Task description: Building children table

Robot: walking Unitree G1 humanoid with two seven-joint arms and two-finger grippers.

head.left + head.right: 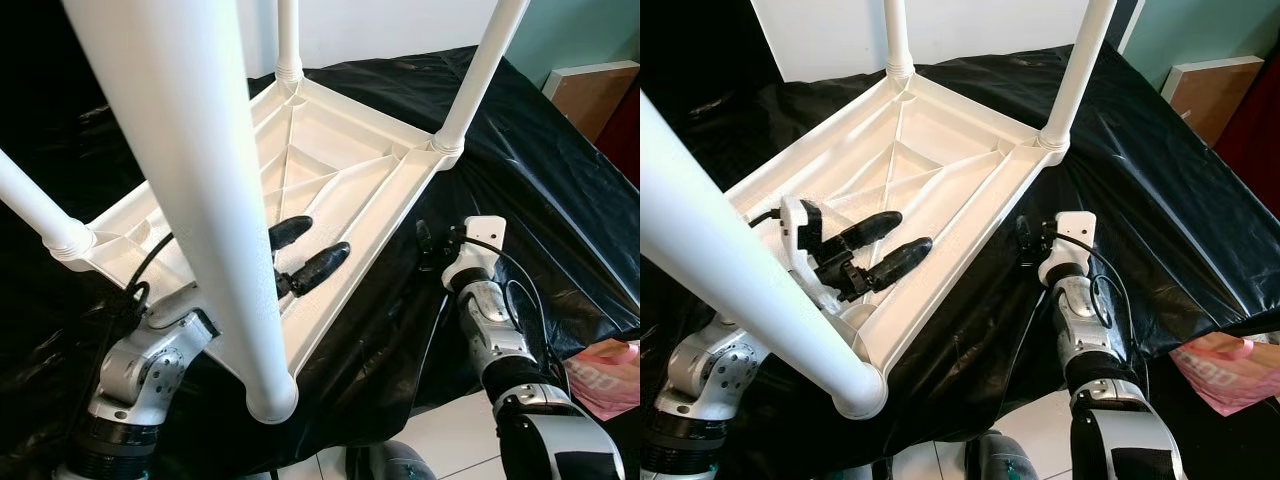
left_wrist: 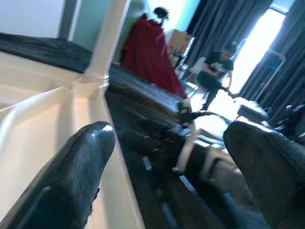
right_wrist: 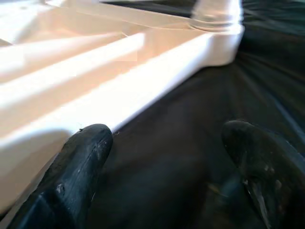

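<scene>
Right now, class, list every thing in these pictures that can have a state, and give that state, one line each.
white table: upside down on the black sheet, all four legs fitted and pointing up.
black sheet: spread out, wrinkled.
left gripper: open, over the table's ribbed underside, holding nothing.
right gripper: open, beside the table's rim, holding nothing.
pink bag: lying at the sheet's edge.

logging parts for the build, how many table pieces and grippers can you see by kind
white plastic upturned tabletop: 1
white plastic tube legs fitted at its corners: 4
robot grippers with black fingers, left gripper over the tabletop, right gripper beside its edge: 2
total: 7
</scene>
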